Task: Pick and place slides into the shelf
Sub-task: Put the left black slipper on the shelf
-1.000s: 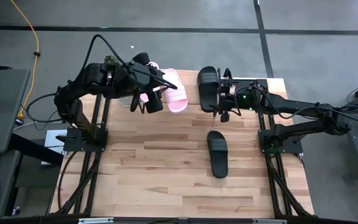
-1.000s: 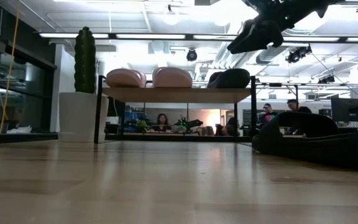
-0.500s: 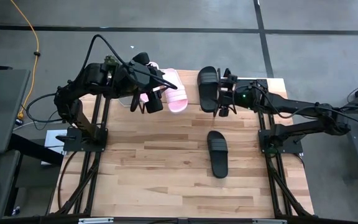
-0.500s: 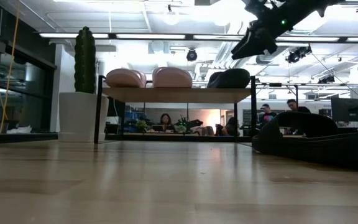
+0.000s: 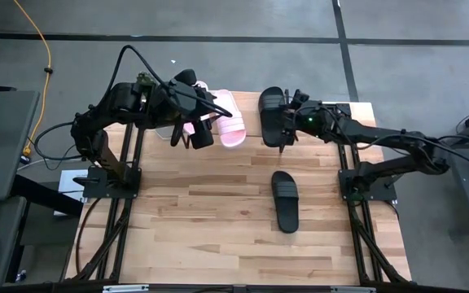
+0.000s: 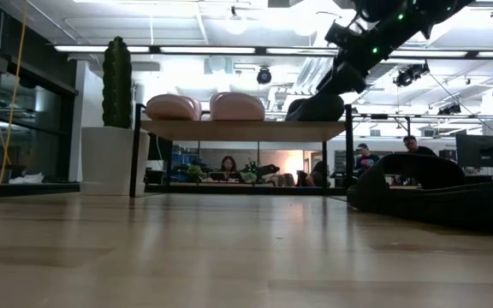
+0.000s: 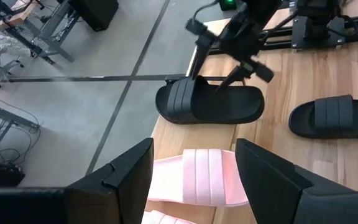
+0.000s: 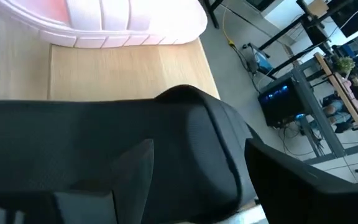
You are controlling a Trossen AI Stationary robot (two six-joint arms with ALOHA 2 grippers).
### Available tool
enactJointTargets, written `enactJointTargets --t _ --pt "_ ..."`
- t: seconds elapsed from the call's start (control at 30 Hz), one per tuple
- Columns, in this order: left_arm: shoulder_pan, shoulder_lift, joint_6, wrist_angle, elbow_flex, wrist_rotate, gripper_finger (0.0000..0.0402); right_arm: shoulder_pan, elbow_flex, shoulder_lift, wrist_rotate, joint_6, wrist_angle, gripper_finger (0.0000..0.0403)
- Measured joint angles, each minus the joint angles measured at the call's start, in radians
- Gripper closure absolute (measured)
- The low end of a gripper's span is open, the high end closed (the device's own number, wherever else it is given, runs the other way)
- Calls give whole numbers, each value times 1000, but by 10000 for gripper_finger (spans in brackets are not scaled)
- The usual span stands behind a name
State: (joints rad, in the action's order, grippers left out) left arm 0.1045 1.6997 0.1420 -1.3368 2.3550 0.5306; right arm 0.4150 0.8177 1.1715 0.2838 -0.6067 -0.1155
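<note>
Two pale pink slides (image 6: 174, 107) (image 6: 236, 106) and one black slide (image 6: 315, 107) rest sole-down on the shelf's wooden top board (image 6: 242, 130) at the table's far edge. A second black slide (image 5: 285, 199) lies flat on the table, nearer the right side. My right gripper (image 5: 285, 133) is open and low over the shelf's black slide (image 8: 104, 143), fingers on either side of its strap in the right wrist view. My left gripper (image 7: 192, 149) hangs open above the pink slides (image 7: 197, 180), touching nothing. My right gripper comes slanting down from the table's right onto the black slide's near half (image 7: 241, 99), which stays flat on the shelf. Its fingertips (image 6: 328, 85) reach right down to the slide, but I cannot tell whether they touch it.
A tall cactus in a white pot (image 6: 114, 128) stands left of the shelf. The shelf's thin black legs (image 6: 135, 150) rise from the table. Bare wooden table (image 5: 218, 220) stretches toward the near edge. People sit in the room behind.
My right gripper has shifted a little toward the far edge, staying low over the black slide on the shelf. The slides and my left arm have stayed put.
</note>
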Motion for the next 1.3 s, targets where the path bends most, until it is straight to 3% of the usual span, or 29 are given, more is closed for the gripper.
enactJointTargets --t 0.17,0.3,0.83,1.13,1.3 --pt "0 0 -1 0 0 0 188 11 0 53 34 -4 45 161" --pt "0 0 -6 0 0 0 188 11 0 68 108 -20 85 186" --pt "0 0 -16 0 0 -1 188 11 1 68 85 -14 82 394" --pt "0 0 -17 0 0 -1 188 11 2 68 70 -15 65 399" --pt "0 0 -19 -1 0 -35 188 11 2 68 55 -13 51 363"
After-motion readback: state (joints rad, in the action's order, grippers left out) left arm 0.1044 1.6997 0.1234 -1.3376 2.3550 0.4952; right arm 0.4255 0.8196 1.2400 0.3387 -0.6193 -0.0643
